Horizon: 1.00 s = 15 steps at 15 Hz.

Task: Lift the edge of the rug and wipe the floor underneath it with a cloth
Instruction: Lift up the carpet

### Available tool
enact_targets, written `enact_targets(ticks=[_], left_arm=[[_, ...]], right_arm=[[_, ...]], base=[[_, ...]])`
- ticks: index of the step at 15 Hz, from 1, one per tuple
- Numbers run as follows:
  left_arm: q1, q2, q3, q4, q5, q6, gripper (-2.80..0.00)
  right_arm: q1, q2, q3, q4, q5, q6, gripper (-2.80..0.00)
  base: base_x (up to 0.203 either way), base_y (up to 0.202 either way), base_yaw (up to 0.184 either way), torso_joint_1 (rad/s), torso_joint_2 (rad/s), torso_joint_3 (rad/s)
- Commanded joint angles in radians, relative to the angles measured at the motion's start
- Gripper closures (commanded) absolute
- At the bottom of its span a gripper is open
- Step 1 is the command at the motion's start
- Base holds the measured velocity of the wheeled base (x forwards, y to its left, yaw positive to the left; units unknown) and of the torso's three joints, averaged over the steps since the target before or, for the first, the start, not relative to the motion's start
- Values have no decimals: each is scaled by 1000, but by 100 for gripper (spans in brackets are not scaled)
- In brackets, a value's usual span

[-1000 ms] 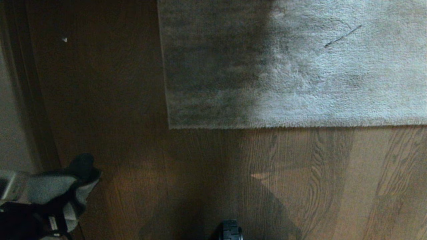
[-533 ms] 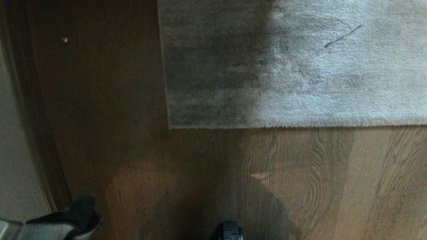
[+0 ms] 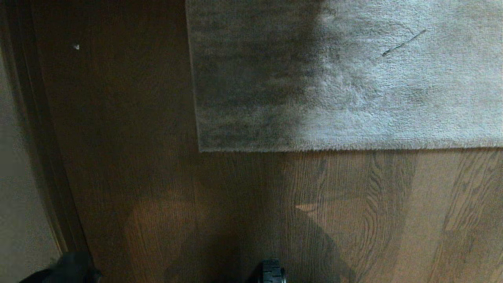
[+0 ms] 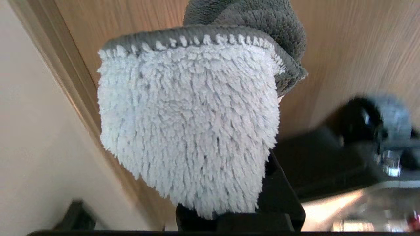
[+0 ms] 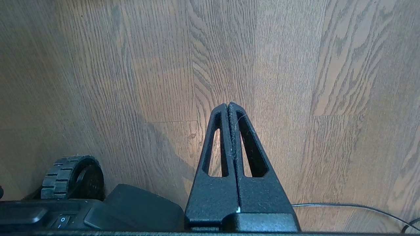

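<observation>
The light grey plush short-pile rug [image 3: 346, 74] lies flat on the dark brown wooden plank floor [image 3: 353, 216]. Seen from the head view, it fills the sector from 12 o'clock to 3 o'clock. Its straight near rug edge [image 3: 349, 149] runs across the middle of the view and ends in a corner [image 3: 200, 150] just left of centre. No part of the border is lifted.

The cloth in the left gripper [image 3: 67, 271] shows only as a dark shape at 7 o'clock, at the very edge of the head view, well apart from the rug. In the left wrist view the gripper's fingers are clamped on the small pale grey-white shaggy cloth [image 4: 190, 127], which has a darker grey stitched hem and hangs over them, hiding most of both fingers. Beyond the cloth stands a pale wall [image 4: 29, 137] with a wooden skirting strip [image 4: 65, 72].

The right gripper [image 5: 231, 105] is outside the head view. In the right wrist view its two black fingers [image 5: 216, 144] are pressed together with nothing between them, pointing at bare floor. A black ribbed wheel [image 5: 70, 177] of the base sits beside it, and a thin dark cable [image 5: 344, 206] lies on the planks.
</observation>
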Motion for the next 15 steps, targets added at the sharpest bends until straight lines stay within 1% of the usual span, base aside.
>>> enact_targets(ticks=[1,7,15], left_arm=[[13,-142,0,1,1,-4,0],[20,-282,0,1,1,-7,0],[20,-287,0,3,1,-8,0]], right_arm=[[0,0,0,0,-1,0,0],[0,0,0,0,-1,1,0],[0,0,0,0,0,-3,0]], base=[[0,0,0,0,0,0],[0,0,0,0,0,0],[0,0,0,0,0,0]])
